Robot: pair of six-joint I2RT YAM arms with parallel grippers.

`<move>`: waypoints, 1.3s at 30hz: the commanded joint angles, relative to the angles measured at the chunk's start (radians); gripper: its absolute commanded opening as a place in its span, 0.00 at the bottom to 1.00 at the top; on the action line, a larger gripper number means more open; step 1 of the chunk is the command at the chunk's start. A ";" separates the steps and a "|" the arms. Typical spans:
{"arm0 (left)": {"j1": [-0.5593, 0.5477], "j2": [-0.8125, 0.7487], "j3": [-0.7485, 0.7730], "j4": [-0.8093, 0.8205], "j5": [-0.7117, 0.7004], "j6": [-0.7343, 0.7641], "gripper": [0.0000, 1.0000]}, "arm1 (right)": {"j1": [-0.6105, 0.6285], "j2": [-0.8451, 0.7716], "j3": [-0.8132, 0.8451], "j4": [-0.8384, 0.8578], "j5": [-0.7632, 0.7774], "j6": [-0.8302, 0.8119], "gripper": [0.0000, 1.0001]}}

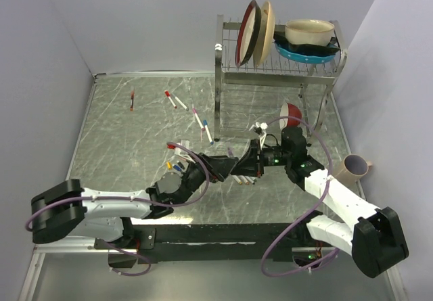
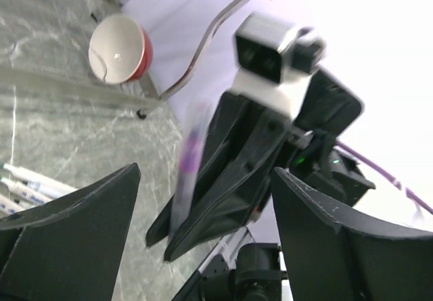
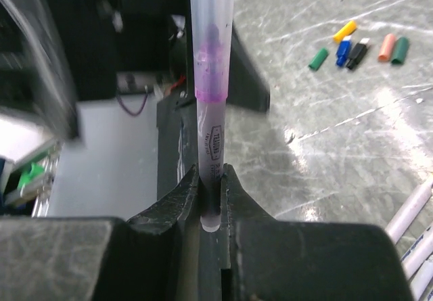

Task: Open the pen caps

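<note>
Pen (image 3: 211, 135) is standing pinched in the right claw (image 3: 212, 182), purple cap (image 3: 212, 37) sitting on top at twelve o'clock; left claw (image 2: 205, 179) is gaping wide; loose caps (image 3: 358, 47) are lying at two o'clock.

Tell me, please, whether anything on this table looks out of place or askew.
The red bowl lies tipped on its side at the foot of the dish rack, its white inside facing sideways. The loose caps scattered on the table fit the task, so nothing else stands out.
</note>
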 commanded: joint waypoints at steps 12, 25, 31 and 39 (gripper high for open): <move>0.028 -0.043 0.107 -0.134 0.015 0.099 0.56 | 0.012 0.016 0.044 -0.057 -0.078 -0.124 0.00; 0.066 -0.027 0.152 -0.200 0.061 0.123 0.01 | 0.016 0.034 0.061 -0.098 -0.058 -0.154 0.00; 0.178 -0.208 0.118 -0.330 -0.055 0.120 0.01 | 0.019 0.057 0.090 -0.192 -0.022 -0.240 0.00; 0.385 -0.448 0.069 -0.477 -0.076 0.140 0.01 | 0.079 0.138 0.167 -0.368 0.054 -0.381 0.00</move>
